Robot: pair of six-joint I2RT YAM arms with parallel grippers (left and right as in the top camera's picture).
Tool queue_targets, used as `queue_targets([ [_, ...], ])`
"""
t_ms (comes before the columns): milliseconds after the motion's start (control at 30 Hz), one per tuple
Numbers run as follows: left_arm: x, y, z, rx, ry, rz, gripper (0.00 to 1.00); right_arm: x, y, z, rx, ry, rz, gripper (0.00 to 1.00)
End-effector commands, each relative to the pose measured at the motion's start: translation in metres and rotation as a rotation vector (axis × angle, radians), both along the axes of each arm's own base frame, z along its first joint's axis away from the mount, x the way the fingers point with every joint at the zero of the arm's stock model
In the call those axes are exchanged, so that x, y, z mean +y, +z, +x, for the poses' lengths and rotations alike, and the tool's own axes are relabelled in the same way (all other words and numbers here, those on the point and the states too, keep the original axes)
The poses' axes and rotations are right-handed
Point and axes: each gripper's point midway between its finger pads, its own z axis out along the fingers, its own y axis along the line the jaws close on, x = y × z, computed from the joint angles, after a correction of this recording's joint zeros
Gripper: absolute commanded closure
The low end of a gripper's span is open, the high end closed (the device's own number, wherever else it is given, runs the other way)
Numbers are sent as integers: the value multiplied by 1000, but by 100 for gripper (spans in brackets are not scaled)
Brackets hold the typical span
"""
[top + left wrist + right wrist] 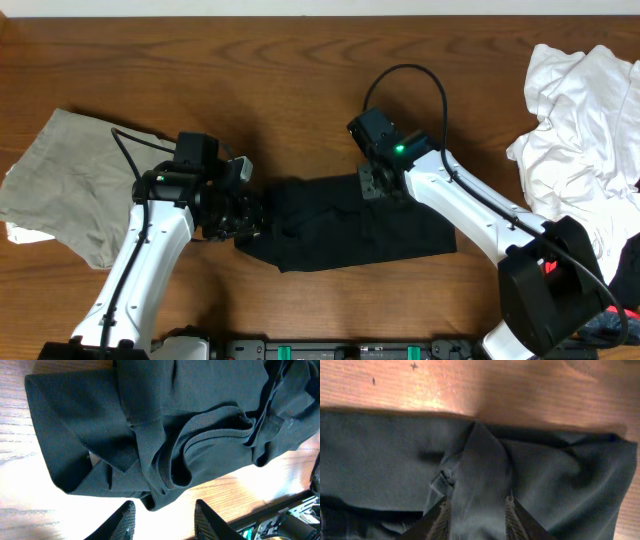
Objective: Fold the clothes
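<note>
Step in hand: mid-fold on the black shirt. It lies part-folded as a rough rectangle near the middle of the table's front edge, long side running left to right. Its left end is bunched, with several layers curled over one another, not flat.

Left gripper: at the shirt's left end. Jaws released, bare wood between the fingers, cloth hem just ahead of the tips, nothing held.

Right gripper: on the shirt's back edge, right of centre. A raised ridge of cloth runs up between the fingers toward that edge. The fingers stand apart on either side of it. Cannot tell whether they are clamped on the ridge or only straddling it.

Other clothes: khaki garment at the left edge, white heap at the back right corner, both well apart from the shirt.

Judgement: fold about half done, as the stack is loose. The next move calls for a firm pinch on the back edge by the right and a matching hold by the left that takes every layer of the bunched end. Both should then carry together so the cloth does not twist
</note>
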Motion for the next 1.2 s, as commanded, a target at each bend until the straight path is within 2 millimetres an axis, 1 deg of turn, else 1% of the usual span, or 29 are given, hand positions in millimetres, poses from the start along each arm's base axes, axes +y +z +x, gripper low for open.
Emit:
queue_targets([
  [0,3,0,0,-10,-13,14,61,-6,1,8,-15,0,-19,67],
  [167,3,0,0,-10,-13,14,61,-7,-24,4,45,1,-52,67],
  [300,3,0,0,-10,-13,14,61,3,-49,0,108,16,-20,67],
  [367,3,0,-1,-8,-13,15,61,23,-56,-4,146,97,68,68],
  [433,3,-1,-2,-3,-13,15,61,47,-53,-10,170,206,171,67],
  [500,3,-1,-2,-1,-13,15,61,52,-49,-11,159,229,181,67],
  [600,3,-1,-3,1,-13,15,61,43,-40,-6,130,208,147,69],
  [667,3,-1,-3,1,-13,15,60,33,-25,-1,97,186,129,67],
  [700,3,-1,-3,1,-13,15,53,28,-14,3,71,174,119,66],
  [767,3,-1,-3,1,-13,15,47,12,12,11,7,131,89,62],
  [800,3,-1,-3,1,-12,15,46,5,24,15,-23,114,76,61],
  [833,3,-1,-3,3,-12,16,42,-3,38,18,-58,97,70,59],
  [867,3,-1,-4,8,-8,16,34,-10,49,19,-85,82,71,58],
  [900,4,-2,-4,17,3,19,29,-16,60,20,-106,68,78,58],
  [933,7,-3,-4,30,32,36,27,-23,67,19,-116,54,81,58],
  [1000,16,-9,-3,50,84,86,23,-36,76,16,-117,30,78,58],
  [1033,20,-12,-2,56,100,111,19,-42,78,14,-109,23,71,58],
  [1100,24,-18,0,55,103,138,15,-53,76,9,-82,10,50,58],
  [1167,30,-28,1,61,108,177,13,-61,71,5,-54,-3,32,59],
])
